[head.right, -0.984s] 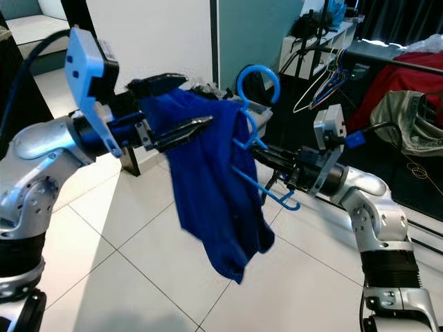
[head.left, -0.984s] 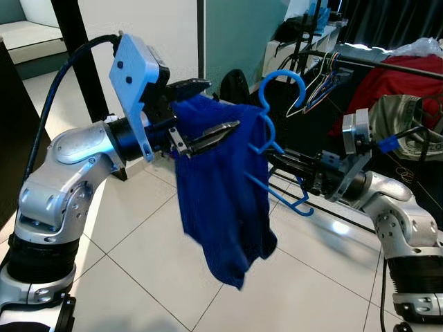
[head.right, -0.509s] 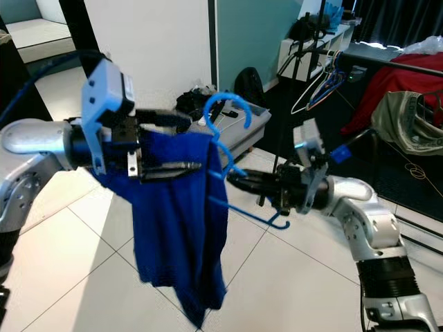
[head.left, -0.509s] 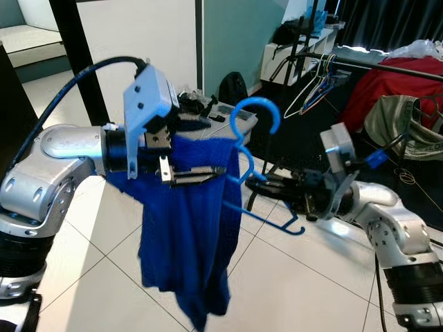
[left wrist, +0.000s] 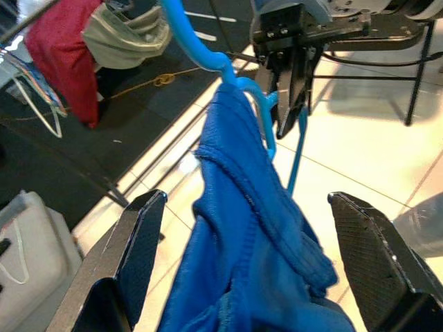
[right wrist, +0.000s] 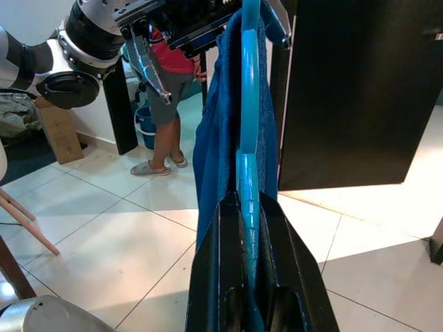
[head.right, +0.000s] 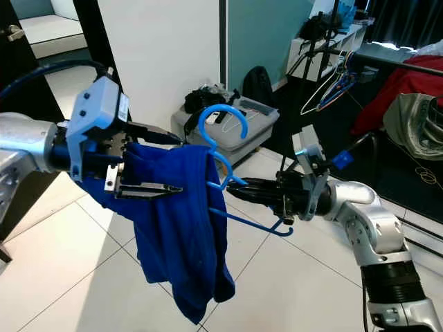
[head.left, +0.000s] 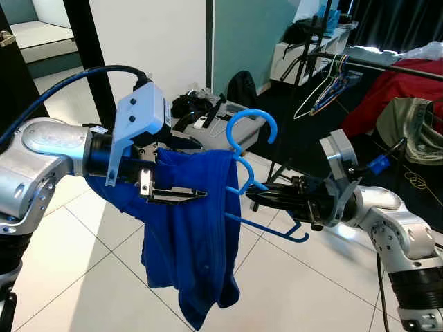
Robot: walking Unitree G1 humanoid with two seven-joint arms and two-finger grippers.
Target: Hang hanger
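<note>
A bright blue plastic hanger (head.left: 250, 112) stands hook up in mid-air, with a dark blue garment (head.left: 190, 235) draped on its near side. My right gripper (head.left: 252, 200) is shut on the hanger's right shoulder; in the right wrist view the hanger (right wrist: 249, 104) runs up from between the fingers (right wrist: 214, 277). My left gripper (head.left: 201, 171) is open at the garment's upper edge, one finger above the cloth and one across its front. In the left wrist view the cloth (left wrist: 242, 263) lies between the wide-apart fingers (left wrist: 135, 256).
A clothes rail (head.left: 387, 68) at the back right carries wire hangers (head.left: 325, 83), with a red cloth (head.left: 387, 90) behind it. A grey box of clutter (head.left: 208, 121) sits on the tiled floor behind the garment. A black post (head.left: 83, 55) stands at the left. A person's legs (right wrist: 163, 117) are nearby.
The hanger and garment have come down and to the left. My left arm has lowered with the cloth, and my right gripper has reached further left with the hanger.
</note>
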